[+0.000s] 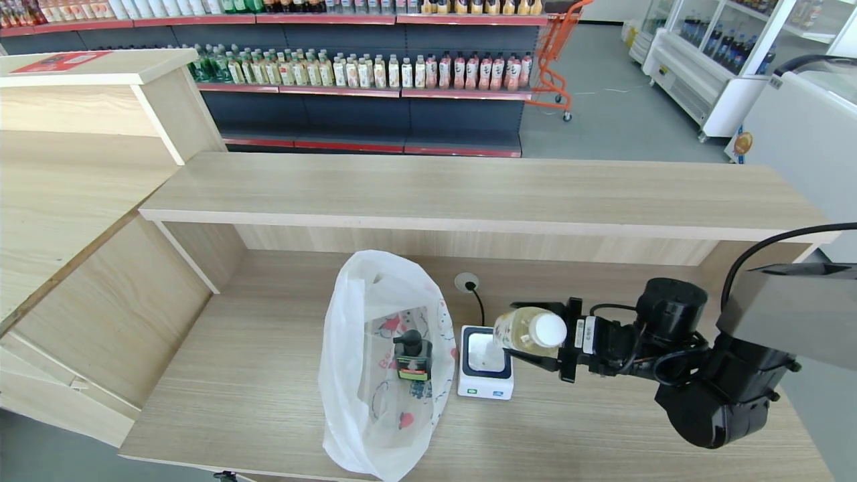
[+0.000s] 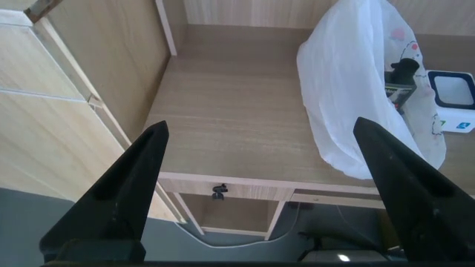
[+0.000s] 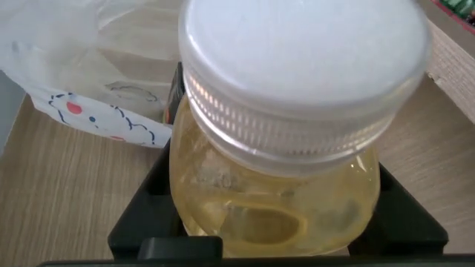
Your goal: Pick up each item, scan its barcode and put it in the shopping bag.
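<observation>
- The left pincer (image 2: 260,189) hangs off the near left corner of the surface (image 1: 254,395), its two fingers spread wide with nothing between them. It is well apart from the goods.
- The white shopping bag (image 1: 341,348) lies on the surface with its mouth gaping upward. A dark pump bottle (image 1: 412,358) already stands inside it.
- The barcode scanner (image 1: 485,365), a small white box with a glass window on top, sits just beside the bag on its right. Its cable runs back to a grommet hole (image 1: 466,281).
- The drink bottle (image 1: 525,331), pale yellow with a white cap, is held in the air over the scanner's right edge. Its long axis is tilted steeply, the cap up towards the wrist and the base down towards the scanner and bag.
- The right pincer (image 1: 535,333) is pinching this bottle at the neck end. From it the bag's mouth lies to the left, past the scanner, so the right arm is by far the nearer one for the drop.
- The step in hand is probably the scan, with the bagging still to come.
- The surface is pale wood grain with a raised ledge (image 1: 469,191) behind.
- Beyond are shop shelves of bottled drinks (image 1: 375,70), an orange trolley (image 1: 556,60) and glass-fronted coolers (image 1: 710,73) at the right.
</observation>
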Motion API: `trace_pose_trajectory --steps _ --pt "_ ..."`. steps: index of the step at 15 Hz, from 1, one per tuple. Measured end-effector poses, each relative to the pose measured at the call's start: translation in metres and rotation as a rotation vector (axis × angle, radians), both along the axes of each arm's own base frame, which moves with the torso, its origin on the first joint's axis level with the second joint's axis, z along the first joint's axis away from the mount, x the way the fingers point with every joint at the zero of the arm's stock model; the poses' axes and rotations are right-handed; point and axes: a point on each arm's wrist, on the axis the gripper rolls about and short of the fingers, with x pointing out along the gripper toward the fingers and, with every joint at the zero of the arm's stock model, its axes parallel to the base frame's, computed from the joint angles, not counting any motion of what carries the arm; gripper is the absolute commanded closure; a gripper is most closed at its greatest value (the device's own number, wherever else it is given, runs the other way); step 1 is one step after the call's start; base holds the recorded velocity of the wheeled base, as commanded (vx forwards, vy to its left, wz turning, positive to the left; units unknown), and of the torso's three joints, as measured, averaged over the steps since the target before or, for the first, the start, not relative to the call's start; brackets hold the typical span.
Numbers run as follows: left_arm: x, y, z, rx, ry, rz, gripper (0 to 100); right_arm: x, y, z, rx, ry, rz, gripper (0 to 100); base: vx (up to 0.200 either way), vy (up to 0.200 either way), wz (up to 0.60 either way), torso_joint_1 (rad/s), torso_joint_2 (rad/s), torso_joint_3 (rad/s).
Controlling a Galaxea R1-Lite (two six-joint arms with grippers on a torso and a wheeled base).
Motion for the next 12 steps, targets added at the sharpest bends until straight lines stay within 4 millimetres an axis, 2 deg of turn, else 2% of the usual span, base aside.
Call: trace_pose_trajectory --steps 4,12 --pt "0.000 0.000 0.000 0.000 0.000 0.000 0 0.008 0.002 -0.009 -0.023 -0.073 0.083 100 0.000 0.000 0.00 0.000 0.00 0.000" --pt "0.000 0.000 0.000 0.000 0.000 0.000 0 0.023 -0.013 -0.026 -0.037 -0.069 0.046 100 0.000 0.000 0.00 0.000 0.00 0.000"
